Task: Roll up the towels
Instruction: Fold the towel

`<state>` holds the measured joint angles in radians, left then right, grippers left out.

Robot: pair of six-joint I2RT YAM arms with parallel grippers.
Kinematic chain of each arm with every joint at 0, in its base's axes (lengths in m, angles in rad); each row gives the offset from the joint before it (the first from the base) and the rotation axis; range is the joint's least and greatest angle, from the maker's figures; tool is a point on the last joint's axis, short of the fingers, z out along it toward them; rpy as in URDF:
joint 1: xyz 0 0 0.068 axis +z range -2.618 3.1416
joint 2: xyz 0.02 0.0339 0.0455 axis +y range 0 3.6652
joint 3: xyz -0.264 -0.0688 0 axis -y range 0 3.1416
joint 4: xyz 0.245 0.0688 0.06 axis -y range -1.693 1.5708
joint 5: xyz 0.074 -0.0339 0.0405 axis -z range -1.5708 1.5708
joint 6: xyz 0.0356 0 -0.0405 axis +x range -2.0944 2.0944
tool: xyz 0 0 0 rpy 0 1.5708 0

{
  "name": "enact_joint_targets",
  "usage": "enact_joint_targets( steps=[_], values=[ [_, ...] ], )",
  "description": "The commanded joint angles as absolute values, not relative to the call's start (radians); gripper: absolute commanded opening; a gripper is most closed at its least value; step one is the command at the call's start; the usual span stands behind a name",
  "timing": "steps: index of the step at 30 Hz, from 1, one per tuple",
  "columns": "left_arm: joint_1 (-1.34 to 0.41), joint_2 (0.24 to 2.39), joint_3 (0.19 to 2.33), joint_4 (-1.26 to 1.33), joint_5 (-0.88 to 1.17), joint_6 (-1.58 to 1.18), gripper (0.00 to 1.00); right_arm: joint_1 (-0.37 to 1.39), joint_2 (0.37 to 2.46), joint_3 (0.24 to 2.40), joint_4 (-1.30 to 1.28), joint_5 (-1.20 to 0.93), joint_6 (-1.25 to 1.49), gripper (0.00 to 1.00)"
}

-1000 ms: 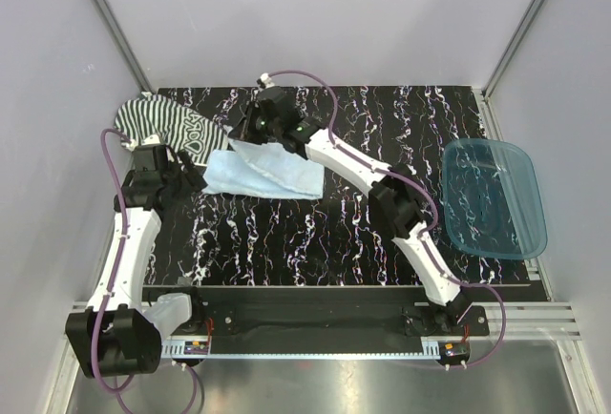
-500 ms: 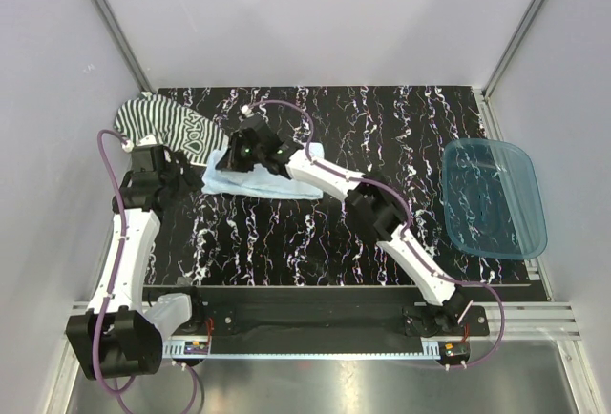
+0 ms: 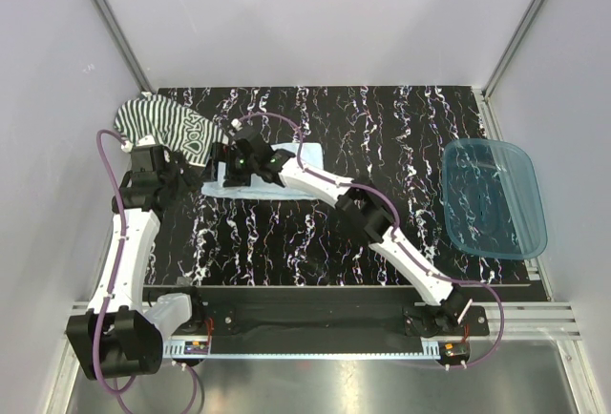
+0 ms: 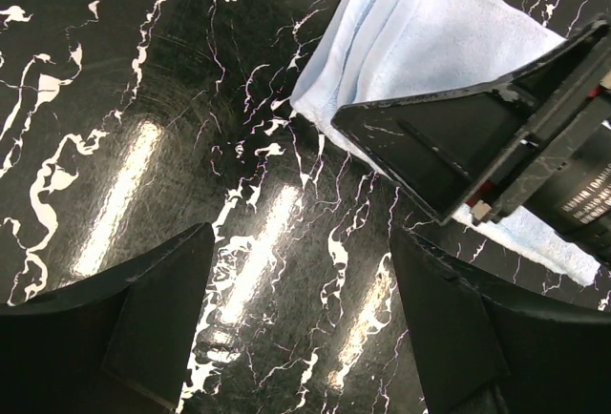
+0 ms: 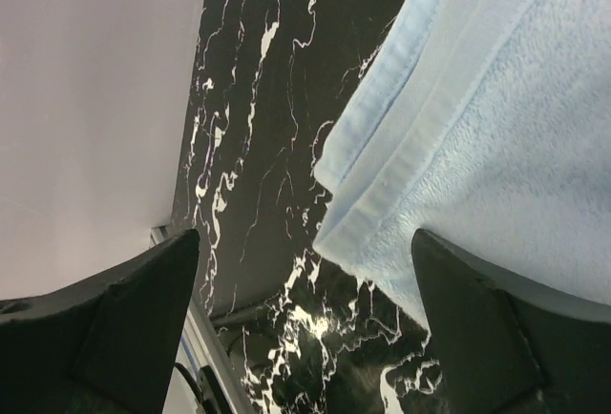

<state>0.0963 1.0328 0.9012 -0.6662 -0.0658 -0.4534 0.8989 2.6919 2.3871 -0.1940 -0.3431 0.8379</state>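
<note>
The top view shows the striped towel (image 3: 158,120), crumpled at the far left corner of the table (image 3: 382,118), and the blue tray (image 3: 492,144) at the right. In the wrist views, the left end effector (image 4: 301,242) is spread over bare black marbled surface. The right end effector (image 5: 305,242) is spread over the edge of the pale blue towel (image 5: 516,147), which lies folded just beside the striped one. Pale walls (image 3: 315,13) stand around.

This looks like a robotics lab test cell rather than a home: plain white panels (image 3: 315,13) close me in on three sides, held by bare aluminium posts (image 3: 110,23). My left arm (image 3: 129,242) and right arm (image 3: 410,261) are bolted to a slotted metal rail (image 3: 315,347) at the near edge of a black marble-patterned worktop (image 3: 382,118), with purple cables (image 3: 108,166) looping in the open.
</note>
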Motion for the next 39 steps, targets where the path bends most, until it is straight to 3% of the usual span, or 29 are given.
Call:
enact_joint_targets(
  steps=[1,13,16,20,33,36,39],
  values=[
    [0.101,1.014,0.94,-0.669,-0.106,-0.449,0.8,0.876,2.5,2.37,-0.201,-0.319,0.762,1.0],
    [0.101,1.118,0.949,-0.643,-0.044,-0.469,0.8,0.69,1.886,1.635,-0.363,-0.057,0.683,1.0],
    [0.098,1.207,0.983,-0.646,-0.035,-0.482,0.8,0.609,1.801,1.47,-0.371,-0.066,0.695,0.94],
    [0.089,1.348,1.029,-0.637,-0.037,-0.492,0.78,0.546,1.795,1.367,-0.342,-0.158,0.68,0.8],
    [0.044,1.627,1.15,-0.611,-0.037,-0.534,0.74,0.549,2.003,1.353,-0.292,-0.282,0.667,0.61],
    [0.044,1.689,1.176,-0.617,-0.043,-0.538,0.67,0.548,2.029,1.351,-0.279,-0.288,0.669,0.58],
    [0.046,1.744,1.206,-0.629,-0.063,-0.541,0.65,0.546,2.043,1.339,-0.265,-0.295,0.669,0.49]
  ],
)
